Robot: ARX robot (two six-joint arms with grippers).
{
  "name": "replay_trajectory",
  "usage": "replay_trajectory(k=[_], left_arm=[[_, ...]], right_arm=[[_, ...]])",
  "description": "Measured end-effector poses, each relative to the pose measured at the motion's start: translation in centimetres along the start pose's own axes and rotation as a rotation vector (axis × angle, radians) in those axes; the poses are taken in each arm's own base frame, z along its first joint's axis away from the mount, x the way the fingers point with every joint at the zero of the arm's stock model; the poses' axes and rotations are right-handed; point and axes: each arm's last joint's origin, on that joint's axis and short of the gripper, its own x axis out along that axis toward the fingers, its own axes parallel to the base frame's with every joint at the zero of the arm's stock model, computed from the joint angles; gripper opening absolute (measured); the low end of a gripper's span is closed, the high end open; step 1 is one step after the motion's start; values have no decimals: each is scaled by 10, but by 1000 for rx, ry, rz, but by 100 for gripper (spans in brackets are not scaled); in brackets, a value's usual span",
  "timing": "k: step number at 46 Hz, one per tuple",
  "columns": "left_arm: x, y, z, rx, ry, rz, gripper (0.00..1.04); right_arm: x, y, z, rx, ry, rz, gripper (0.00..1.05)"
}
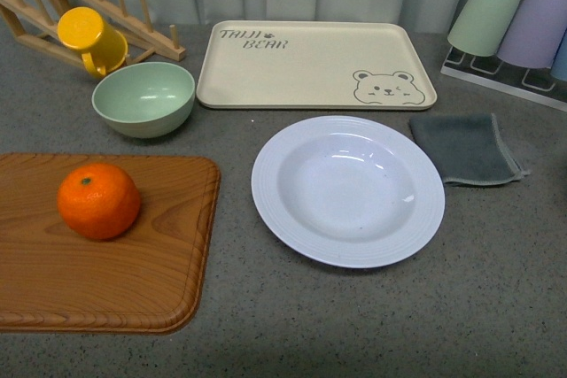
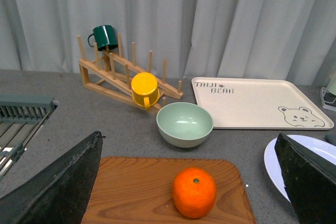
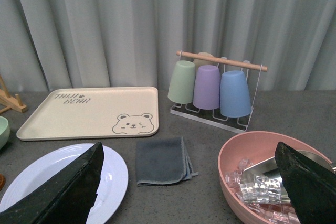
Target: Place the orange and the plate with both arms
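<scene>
The orange (image 1: pixel 99 200) sits on a wooden cutting board (image 1: pixel 106 281) at the left of the front view. The empty pale plate (image 1: pixel 347 190) lies on the counter to the board's right. Neither arm shows in the front view. In the left wrist view the left gripper (image 2: pixel 191 182) is open, its fingers wide apart, with the orange (image 2: pixel 194 192) ahead between them and the plate's edge (image 2: pixel 270 163) beside one finger. In the right wrist view the right gripper (image 3: pixel 191 182) is open, well back from the plate (image 3: pixel 113 174), one finger partly hiding it.
A beige bear tray (image 1: pixel 310 64) lies behind the plate. A mint-green bowl (image 1: pixel 143 98), a yellow mug (image 1: pixel 91 40) and a wooden rack (image 1: pixel 97 6) stand back left. A grey cloth (image 1: pixel 465 148) and a cup rack (image 1: pixel 523 24) are at the right. A pink bowl of ice (image 3: pixel 262 179) sits near the right gripper.
</scene>
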Motion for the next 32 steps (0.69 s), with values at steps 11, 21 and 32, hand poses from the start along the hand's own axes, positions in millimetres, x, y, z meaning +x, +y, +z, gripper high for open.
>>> replay_trajectory(k=[11, 21, 32], left_arm=[[0, 0, 0, 0, 0, 0, 98], [0, 0, 0, 0, 0, 0, 98], [0, 0, 0, 0, 0, 0, 98]], right_arm=[[0, 0, 0, 0, 0, 0, 96], [0, 0, 0, 0, 0, 0, 96], [0, 0, 0, 0, 0, 0, 96]])
